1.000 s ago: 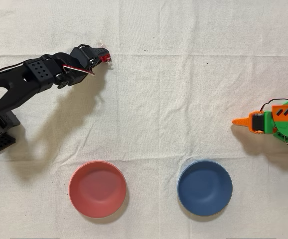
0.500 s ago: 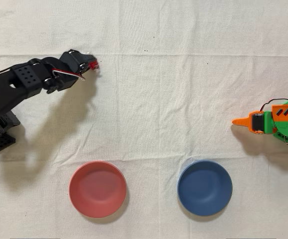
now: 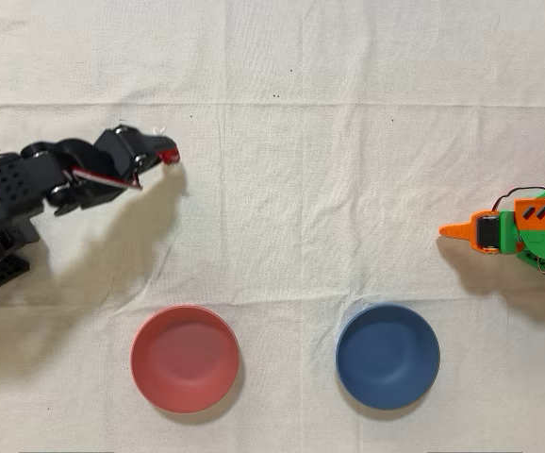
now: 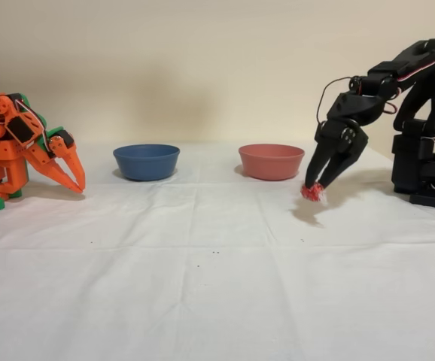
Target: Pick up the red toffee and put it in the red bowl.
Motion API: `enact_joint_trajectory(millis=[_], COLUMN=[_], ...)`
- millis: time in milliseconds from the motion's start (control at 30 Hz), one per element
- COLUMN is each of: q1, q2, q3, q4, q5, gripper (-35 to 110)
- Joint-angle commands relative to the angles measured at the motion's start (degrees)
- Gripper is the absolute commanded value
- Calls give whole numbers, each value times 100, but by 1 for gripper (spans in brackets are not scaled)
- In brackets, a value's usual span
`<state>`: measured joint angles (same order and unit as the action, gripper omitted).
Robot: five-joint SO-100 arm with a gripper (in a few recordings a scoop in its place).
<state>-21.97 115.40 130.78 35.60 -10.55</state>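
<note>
Red toffee in shiny foil (image 4: 312,192) sits pinched at the tips of the black two-finger gripper (image 3: 162,156), jaws clamped on it, apparently just clear of the white cloth (image 3: 348,189). In the overhead view the round, shallow, salmon-red plastic bowl (image 3: 185,359) lies well below the gripper and slightly right; the dark blue bowl (image 3: 388,356) lies farther right. No readable writing shows.

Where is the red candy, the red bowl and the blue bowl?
red toffee (image 4: 312,192), fixed view, its red foil at the gripper tips.
red bowl (image 3: 185,359), overhead view, middle of its bare inside.
blue bowl (image 3: 388,356), overhead view, middle of its bare inside.
</note>
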Motion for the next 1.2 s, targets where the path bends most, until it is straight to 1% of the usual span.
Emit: enact_joint_trajectory(millis=[0, 267, 600, 800, 1167], q1=[396, 1521, 2804, 3524, 4456], q2=[923, 1775, 2101, 2092, 1687], q3=[-70, -220, -642, -791, -888], q4=[387, 896, 993, 650, 9], q5=[-308, -923, -1547, -1934, -2312], gripper=[8, 8, 8, 8, 7])
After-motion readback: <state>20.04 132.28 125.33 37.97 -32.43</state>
